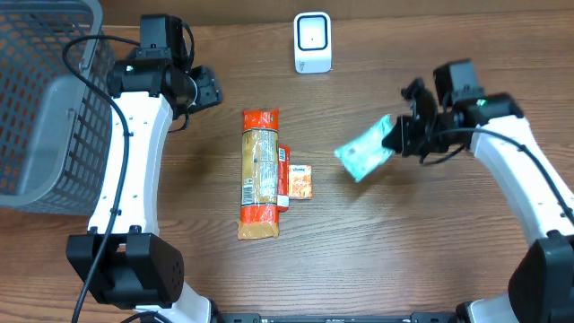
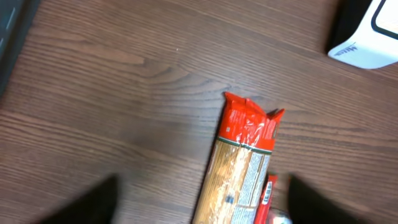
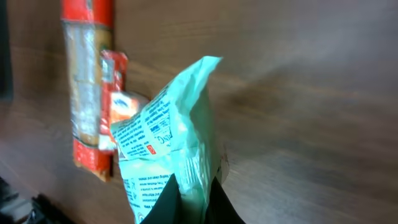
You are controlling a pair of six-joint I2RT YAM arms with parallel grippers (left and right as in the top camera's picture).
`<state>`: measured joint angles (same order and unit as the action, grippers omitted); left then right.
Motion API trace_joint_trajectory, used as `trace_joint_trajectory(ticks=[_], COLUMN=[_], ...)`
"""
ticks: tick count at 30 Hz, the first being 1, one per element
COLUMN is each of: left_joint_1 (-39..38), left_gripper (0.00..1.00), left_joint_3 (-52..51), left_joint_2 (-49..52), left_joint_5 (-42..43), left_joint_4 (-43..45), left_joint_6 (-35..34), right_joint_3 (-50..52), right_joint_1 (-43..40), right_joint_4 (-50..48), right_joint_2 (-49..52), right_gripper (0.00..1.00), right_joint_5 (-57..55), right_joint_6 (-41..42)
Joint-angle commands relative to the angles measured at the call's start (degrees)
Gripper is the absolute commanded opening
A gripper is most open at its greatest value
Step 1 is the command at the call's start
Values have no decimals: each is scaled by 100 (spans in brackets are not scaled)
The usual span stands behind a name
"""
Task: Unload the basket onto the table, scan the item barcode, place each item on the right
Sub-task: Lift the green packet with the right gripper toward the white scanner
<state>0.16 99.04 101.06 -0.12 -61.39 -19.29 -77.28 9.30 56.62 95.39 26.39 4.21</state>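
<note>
Right gripper (image 1: 401,135) pinches the teal pouch (image 1: 365,152) at its edge seam, probably light, soft, slippery film; left gripper (image 1: 204,88) gapes wide, empty.

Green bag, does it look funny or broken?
A little funny: the green bag is pinched at one end by the right gripper, so it hangs tilted and crumpled. No tear or spill shows.

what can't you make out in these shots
- Barcode on the teal packet: in the right wrist view the print is too small and blurred; in the overhead view it is too small.
- Scanner: left wrist view, cut off by the top-right edge.
- Pasta pack: left wrist view, lower end cut off by the bottom edge.
- Basket: overhead, cut off by the left edge.
</note>
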Motion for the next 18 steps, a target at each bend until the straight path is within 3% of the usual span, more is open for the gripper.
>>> trace_joint_trajectory(ticks=[1, 6, 7, 12, 18], left_joint_1=[24, 20, 20, 20, 20], left_gripper=[99, 100, 100, 99, 100], left_joint_3=[15, 17, 17, 15, 17], left_joint_2=[46, 46, 46, 46, 46], left_joint_5=[-66, -50, -50, -48, -50], left_joint_4=[-9, -9, -9, -9, -9], left_joint_6=[66, 66, 68, 66, 66], right_joint_3=[-898, -2417, -3213, -5178, -5624], right_joint_1=[-26, -22, -20, 42, 466], right_joint_4=[249, 778, 1217, 2345, 2361], right_joint_2=[-153, -61, 96, 769, 1338], right_gripper=[3, 3, 3, 3, 3], right_joint_5=[-168, -396, -542, -922, -1318], right_joint_6=[-153, -151, -175, -326, -782])
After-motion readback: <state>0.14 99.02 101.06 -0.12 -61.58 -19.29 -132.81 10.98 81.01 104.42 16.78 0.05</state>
